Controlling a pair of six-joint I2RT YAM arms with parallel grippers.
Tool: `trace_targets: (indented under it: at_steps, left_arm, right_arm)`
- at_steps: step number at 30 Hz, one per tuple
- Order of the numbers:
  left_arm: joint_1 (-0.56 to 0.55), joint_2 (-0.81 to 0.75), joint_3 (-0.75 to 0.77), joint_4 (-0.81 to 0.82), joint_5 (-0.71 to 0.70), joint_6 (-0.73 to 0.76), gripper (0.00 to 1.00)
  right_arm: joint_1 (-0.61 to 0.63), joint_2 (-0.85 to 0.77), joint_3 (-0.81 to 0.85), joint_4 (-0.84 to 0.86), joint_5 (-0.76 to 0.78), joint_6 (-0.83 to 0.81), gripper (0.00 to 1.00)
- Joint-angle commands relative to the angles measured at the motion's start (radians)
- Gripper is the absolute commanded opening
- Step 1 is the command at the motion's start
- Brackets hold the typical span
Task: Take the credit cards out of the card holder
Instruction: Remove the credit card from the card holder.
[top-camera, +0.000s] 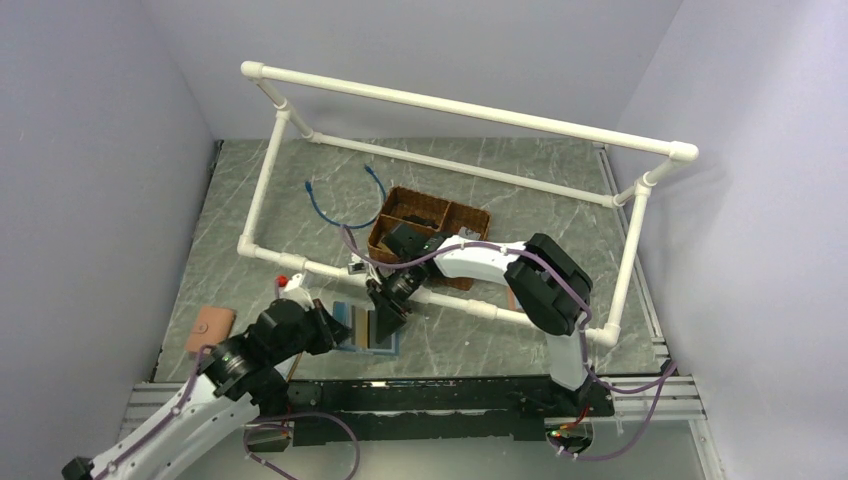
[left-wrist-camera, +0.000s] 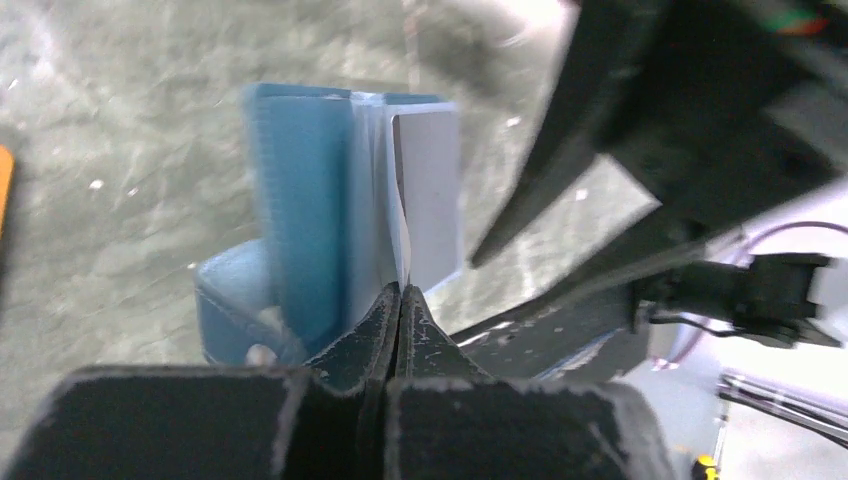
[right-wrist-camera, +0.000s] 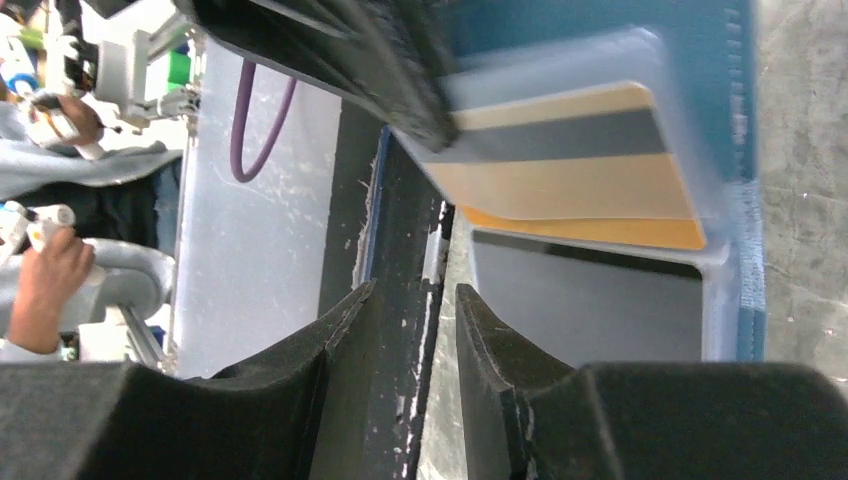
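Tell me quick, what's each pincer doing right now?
Left pincer: closed, pinching a thin pale edge of the card holder.
Right pincer: open, holding nothing.

White pipe frame (top-camera: 470, 110), brown divided basket (top-camera: 468, 220), blue cable (top-camera: 316, 203) beside it, tan holder (top-camera: 209, 328) near table's (top-camera: 560, 190) left edge

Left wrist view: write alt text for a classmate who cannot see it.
The left hand has its fingers shut on a thin clear flap of the blue card holder, which is open on a grey marbled table. A grey card sits in a pocket, and the dark, blurred right hand is at the upper right.
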Motion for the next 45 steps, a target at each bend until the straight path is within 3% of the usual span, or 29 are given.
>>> trace_targets:
  at_steps: [1, 6, 18, 32, 45]
  left_arm:
    - [0.004, -0.173, -0.008, 0.036, -0.003, -0.027, 0.0]
    - [0.005, -0.27, -0.048, 0.044, 0.02, -0.062, 0.0]
    - [0.005, -0.262, -0.072, 0.182, 0.063, -0.083, 0.0]
    - [0.004, -0.358, -0.097, 0.243, 0.027, -0.114, 0.0]
    - [0.004, -0.276, -0.117, 0.469, 0.018, -0.145, 0.0]
  right_arm:
    - [-0.03, -0.049, -0.03, 0.12, -0.108, 0.102, 0.37]
    - [-0.062, -0.067, -0.067, 0.207, -0.141, 0.186, 0.37]
    - [-0.105, -0.084, -0.165, 0.501, -0.203, 0.476, 0.43]
    - [-0.132, -0.105, -0.217, 0.616, -0.129, 0.63, 0.48]
    - [-0.161, -0.152, -0.306, 0.955, -0.178, 0.941, 0.49]
